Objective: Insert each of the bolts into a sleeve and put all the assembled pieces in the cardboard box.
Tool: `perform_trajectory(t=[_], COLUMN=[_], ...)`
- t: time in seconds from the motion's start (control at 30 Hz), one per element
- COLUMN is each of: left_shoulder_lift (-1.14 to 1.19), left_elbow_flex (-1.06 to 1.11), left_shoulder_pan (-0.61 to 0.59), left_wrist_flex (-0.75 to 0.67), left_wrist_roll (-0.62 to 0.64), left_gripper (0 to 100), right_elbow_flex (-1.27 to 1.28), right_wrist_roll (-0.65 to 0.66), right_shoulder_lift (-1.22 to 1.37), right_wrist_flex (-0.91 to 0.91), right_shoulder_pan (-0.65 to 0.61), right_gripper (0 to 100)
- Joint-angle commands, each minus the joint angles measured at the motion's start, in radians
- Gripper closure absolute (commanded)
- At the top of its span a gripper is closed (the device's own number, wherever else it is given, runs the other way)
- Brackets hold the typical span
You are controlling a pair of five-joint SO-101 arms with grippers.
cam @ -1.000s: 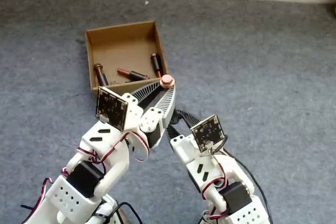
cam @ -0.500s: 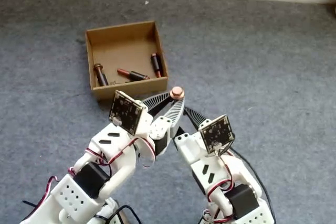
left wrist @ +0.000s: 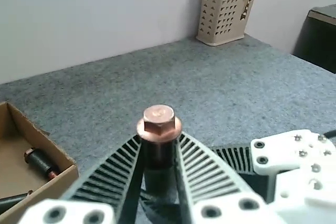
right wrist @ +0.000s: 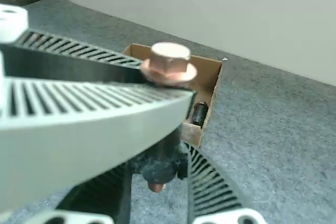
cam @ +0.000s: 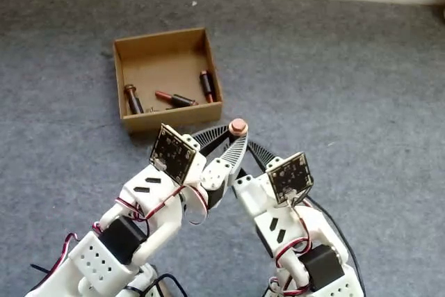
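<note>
Surface: grey carpet (cam: pixel 361 67) covered the table, with a pale wall (left wrist: pixel 79 14) behind it.
Container: we logged the cardboard box (cam: pixel 174 115), open-topped, left of centre in the upper half of the high view.
Contents: three assembled pieces lay on the box floor, one (cam: pixel 132 99) by the left wall, one (cam: pixel 175 98) in the middle and one (cam: pixel 206 85) by the right wall.
Item in hand: the bolt (left wrist: pixel 159 121), with a copper hex head, stood upright. It was raised off the carpet, outside the box and just below its lower right corner in the high view.
Fitting: the dark sleeve (left wrist: pixel 158 163) sat round the shank under the head. We noted a copper tip under its lower end in the right wrist view.
Left hold: the left gripper (left wrist: pixel 159 148) had its ribbed fingers (left wrist: pixel 202 166) closed on the shank, one on each side, just below the bolt head.
Right hold: the right gripper (right wrist: pixel 157 169) sat under the left one at the sleeve's lower end. We could not tell whether it gripped.
Sundry: a beige perforated holder (left wrist: pixel 227 6) stood against the wall.
</note>
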Motion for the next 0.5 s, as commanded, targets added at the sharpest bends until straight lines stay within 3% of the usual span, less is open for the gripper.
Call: perform_trajectory(t=[0.0, 0.23, 0.33, 0.47], left_shoulder_lift=[-0.004, 0.001, 0.001, -0.004], left_elbow_flex=[-0.007, -0.004, -0.002, -0.001], left_shoulder_pan=[-0.028, -0.084, -0.053, -0.044], left_wrist_flex=[-0.003, -0.038, -0.018, 0.084], left_wrist_roll=[-0.011, -0.011, -0.018, -0.020], left_gripper=[99, 99, 99, 86], right_elbow_flex=[-0.073, -0.070, -0.070, -0.070], right_wrist_roll=[-0.002, -0.008, -0.008, -0.008], right_shoulder_lift=[-0.015, -0.015, -0.015, -0.015], right_wrist_flex=[-0.013, -0.013, -0.013, -0.015], right_shoulder_pan=[0.061, 0.117, 0.127, 0.125], right_gripper=[99.2, 99.2, 99.2, 99.2])
